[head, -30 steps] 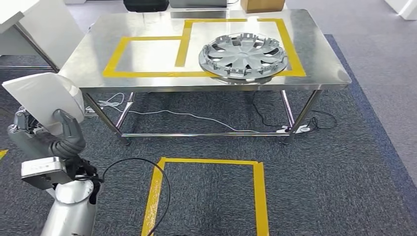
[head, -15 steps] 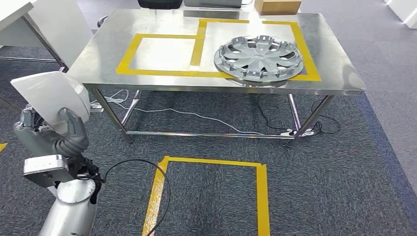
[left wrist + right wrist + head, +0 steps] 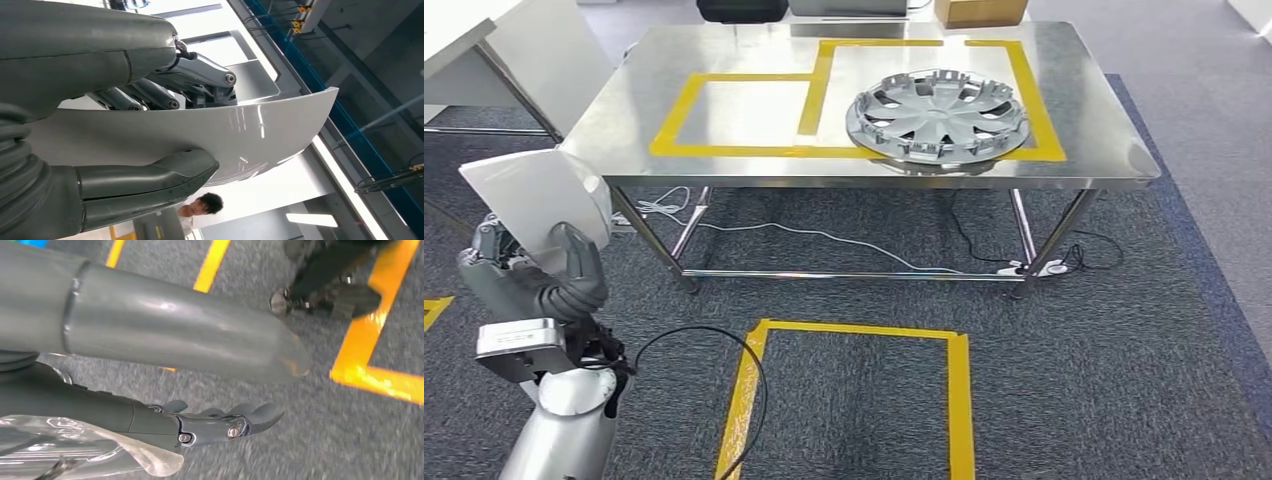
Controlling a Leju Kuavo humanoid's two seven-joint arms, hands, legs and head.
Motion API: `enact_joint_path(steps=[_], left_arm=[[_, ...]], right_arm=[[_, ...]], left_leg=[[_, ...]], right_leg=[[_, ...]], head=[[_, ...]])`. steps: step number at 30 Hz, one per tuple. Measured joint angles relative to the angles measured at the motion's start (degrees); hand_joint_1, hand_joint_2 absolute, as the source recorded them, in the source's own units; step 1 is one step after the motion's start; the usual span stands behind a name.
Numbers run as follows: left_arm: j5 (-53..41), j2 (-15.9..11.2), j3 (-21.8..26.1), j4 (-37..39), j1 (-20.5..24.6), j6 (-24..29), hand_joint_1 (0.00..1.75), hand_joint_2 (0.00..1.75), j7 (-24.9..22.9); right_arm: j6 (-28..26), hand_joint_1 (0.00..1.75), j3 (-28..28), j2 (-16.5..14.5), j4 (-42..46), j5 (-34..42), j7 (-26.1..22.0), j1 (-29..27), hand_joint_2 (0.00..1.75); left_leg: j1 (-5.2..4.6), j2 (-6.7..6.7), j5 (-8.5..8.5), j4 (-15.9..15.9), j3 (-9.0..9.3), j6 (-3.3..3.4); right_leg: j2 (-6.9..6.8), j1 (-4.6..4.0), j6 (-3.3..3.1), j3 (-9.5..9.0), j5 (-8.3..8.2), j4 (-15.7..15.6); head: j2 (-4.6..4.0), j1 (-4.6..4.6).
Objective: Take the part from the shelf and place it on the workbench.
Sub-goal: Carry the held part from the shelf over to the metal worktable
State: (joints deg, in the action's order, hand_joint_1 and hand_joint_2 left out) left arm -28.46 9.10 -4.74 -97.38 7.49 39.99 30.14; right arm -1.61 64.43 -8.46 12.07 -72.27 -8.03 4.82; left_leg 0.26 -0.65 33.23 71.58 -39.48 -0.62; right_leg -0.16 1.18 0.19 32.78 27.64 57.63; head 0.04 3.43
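Left robot hand (image 3: 529,280) gripping white part (image 3: 539,195), steel workbench (image 3: 744,140) ahead, grey carpet (image 3: 1074,370)

The table (image 3: 724,170) stands ahead, with a hubcap (image 3: 937,115) on its right half, inside the right taped box (image 3: 1024,90); a second taped box (image 3: 674,120) lies to its left. A carton (image 3: 980,10) sits at the far edge. Cables (image 3: 824,238) run on the carpet under the table, and a taped square (image 3: 954,400) lies in front of it. Low on the left, the left hand (image 3: 534,275) holds a panel (image 3: 539,195) before the table's near-left corner. The right hand (image 3: 220,425) hangs over the carpet, apparently holding nothing.
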Motion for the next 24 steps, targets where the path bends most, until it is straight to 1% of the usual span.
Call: enact_joint_path(steps=[1,2,3,4,5,6,7,8,9,10,12,13,14,16,17,18,19,20,21,22,23,24], left_arm=[[0.0,-0.1,-0.1,0.0,-0.1,0.0,1.75,1.75,0.0],[0.0,-0.2,-0.1,0.1,-0.2,0.0,1.75,1.75,0.0],[0.0,-0.3,-0.2,0.1,-0.3,0.0,1.75,1.75,0.0],[0.0,-0.3,-0.2,0.1,-0.3,0.0,1.75,1.75,0.0],[0.0,-0.3,-0.3,0.1,-0.3,0.0,1.75,1.75,0.0],[0.0,-0.4,-0.3,0.1,-0.3,0.0,1.75,1.75,0.0],[0.0,-0.4,-0.3,0.1,-0.2,0.0,1.75,1.75,0.0],[0.0,-0.5,-0.4,0.1,-0.2,0.0,1.75,1.75,0.0],[0.0,-0.6,-0.5,0.1,-0.3,0.0,1.75,1.75,0.0],[0.0,-0.6,-0.6,0.1,-0.3,0.0,1.75,1.75,0.0],[0.0,-0.7,-0.7,0.1,-0.3,0.0,1.75,1.75,0.0],[0.0,-0.7,-0.7,0.1,-0.3,0.0,1.75,1.75,0.0],[0.0,-0.7,-0.8,0.1,-0.3,0.0,1.75,1.75,0.0],[0.1,-0.7,-0.8,0.1,-0.4,0.0,1.75,1.75,-0.1],[0.1,-0.7,-0.8,0.1,-0.5,0.0,1.75,1.75,-0.1],[0.2,-0.8,-0.8,0.1,-0.5,0.0,1.75,1.75,-0.1],[0.2,-0.8,-0.8,0.1,-0.6,0.0,1.75,1.75,-0.1],[0.3,-0.9,-0.8,0.1,-0.6,0.0,1.75,1.75,-0.1],[0.3,-0.9,-0.8,0.1,-0.7,0.0,1.75,1.75,-0.1],[0.3,-1.0,-0.9,0.1,-0.6,0.0,1.75,1.75,-0.1],[0.3,-1.0,-0.9,0.1,-0.7,0.0,1.75,1.75,-0.1],[0.3,-1.0,-0.9,0.1,-0.7,0.0,1.75,1.75,-0.2]], right_arm=[[0.0,0.00,0.0,0.0,0.0,0.0,0.0,0.0,0.00],[0.0,0.00,0.0,0.0,0.0,0.0,0.1,0.0,0.00],[0.0,0.00,0.0,0.0,0.0,0.0,0.1,0.0,0.00],[0.0,0.00,0.0,0.0,0.0,-0.1,0.1,0.0,0.00],[0.0,0.00,0.0,0.0,0.0,-0.1,0.1,0.0,0.00],[0.1,0.00,0.0,0.0,0.0,-0.2,0.1,0.0,0.00],[0.1,0.00,0.0,0.0,0.0,-0.2,0.1,0.0,0.00],[0.1,0.00,0.0,-0.1,0.0,-0.2,0.1,0.0,0.00],[0.1,0.00,0.0,-0.1,0.0,-0.3,0.1,0.0,0.00],[0.1,0.00,0.0,-0.1,0.0,-0.3,0.1,0.0,0.00],[0.1,0.00,0.0,-0.1,0.0,-0.4,0.1,0.0,0.00],[0.1,0.00,0.0,-0.1,0.0,-0.4,0.2,0.0,0.00],[0.1,0.00,0.0,-0.1,0.0,-0.5,0.2,0.1,0.00],[0.2,0.00,0.0,-0.1,0.0,-0.5,0.2,0.0,0.00],[0.3,0.00,0.0,-0.1,0.0,-0.6,0.3,-0.1,0.00],[0.3,0.00,0.0,-0.1,0.0,-0.6,0.3,-0.2,0.00],[0.3,0.00,0.0,-0.1,0.0,-0.6,0.3,-0.3,0.00],[0.3,0.00,0.0,-0.1,0.0,-0.6,0.3,-0.3,0.00],[0.3,0.00,0.0,-0.1,0.0,-0.6,0.3,-0.3,0.00],[0.3,0.00,0.0,-0.1,0.0,-0.6,0.3,-0.2,0.00],[0.3,0.00,0.0,-0.1,0.0,-0.6,0.3,-0.2,0.00],[0.3,0.00,0.0,-0.1,0.0,-0.6,0.3,-0.1,0.00]], left_leg=[[0.07,0.01,0.64,2.5,-1.18,-0.10],[0.11,0.02,0.58,3.6,-1.74,-0.14],[0.13,0.03,-0.38,2.9,-1.46,-0.11],[0.14,0.06,-1.96,0.5,-0.37,0.00],[0.13,0.13,-3.92,-3.0,1.30,0.18],[0.07,0.27,-5.47,-6.9,3.20,0.42],[-0.03,0.38,-6.45,-10.1,4.73,0.66],[-0.16,0.46,-6.77,-12.2,5.63,0.86],[-0.30,0.48,-6.50,-12.9,5.90,1.06],[-0.36,0.39,-6.48,-13.2,5.90,1.30],[-0.12,0.32,-6.62,-13.7,6.36,1.94],[0.02,0.31,-6.69,-13.9,6.65,2.27],[0.13,0.32,-6.71,-14.1,6.89,2.53],[0.03,0.32,-6.53,-14.1,6.97,2.89],[-0.03,0.29,-6.42,-14.1,7.02,2.99],[-0.07,0.23,-6.29,-14.1,7.12,3.04],[-0.07,0.13,-6.10,-14.1,7.31,3.01],[-0.06,0.03,-5.86,-14.0,7.58,2.89],[-0.04,-0.04,-5.55,-14.0,7.85,2.69],[-0.15,-0.11,-5.21,-13.8,8.02,2.41],[-0.26,-0.13,-4.96,-13.7,8.08,2.13],[-0.38,-0.14,-4.78,-13.6,8.08,1.86]], right_leg=[[-0.02,-0.02,-0.05,-0.02,0.06,0.0],[-0.04,-0.03,-0.08,-0.05,0.10,0.0],[-0.04,-0.03,-0.06,-0.13,0.15,0.0],[-0.03,-0.03,0.00,-0.26,0.21,0.0],[-0.03,-0.03,0.10,-0.43,0.30,0.0],[-0.03,-0.07,0.28,-0.60,0.41,0.0],[-0.03,-0.16,0.52,-0.65,0.52,0.1],[-0.05,-0.23,0.83,-0.63,0.58,0.1],[-0.08,-0.28,1.16,-0.58,0.60,0.0],[-0.13,-0.29,1.53,-0.61,0.61,-0.1],[-0.18,-0.19,2.17,-0.47,1.07,0.2],[-0.13,-0.18,2.39,0.23,1.92,1.6],[-0.06,-0.14,2.54,1.63,3.22,4.3],[0.03,-0.13,2.78,5.94,6.18,12.1],[0.03,-0.10,2.90,7.85,6.77,15.1],[0.03,-0.10,2.98,8.96,6.35,16.3],[0.03,-0.09,2.99,8.79,4.64,14.9],[0.03,-0.07,2.96,7.62,2.25,11.7],[0.05,-0.07,2.86,5.95,0.15,7.8],[0.08,-0.09,2.69,4.12,-1.22,4.1],[0.11,-0.12,2.44,2.91,-1.64,1.8],[0.15,-0.17,2.12,2.26,-1.39,0.8]], head=[[0.00,0.01],[0.00,0.01],[0.00,0.01],[0.00,0.01],[0.00,0.02],[0.00,-0.01],[0.00,0.00],[0.00,-0.04],[0.00,-0.06],[0.00,-0.06],[0.00,-0.11],[0.00,-0.26],[0.00,-0.42],[0.00,-0.67],[0.00,-0.67],[0.00,-0.68],[0.00,-0.69],[0.00,-0.69],[0.00,-0.70],[0.00,-0.70],[0.00,-0.70],[0.00,-0.67]])
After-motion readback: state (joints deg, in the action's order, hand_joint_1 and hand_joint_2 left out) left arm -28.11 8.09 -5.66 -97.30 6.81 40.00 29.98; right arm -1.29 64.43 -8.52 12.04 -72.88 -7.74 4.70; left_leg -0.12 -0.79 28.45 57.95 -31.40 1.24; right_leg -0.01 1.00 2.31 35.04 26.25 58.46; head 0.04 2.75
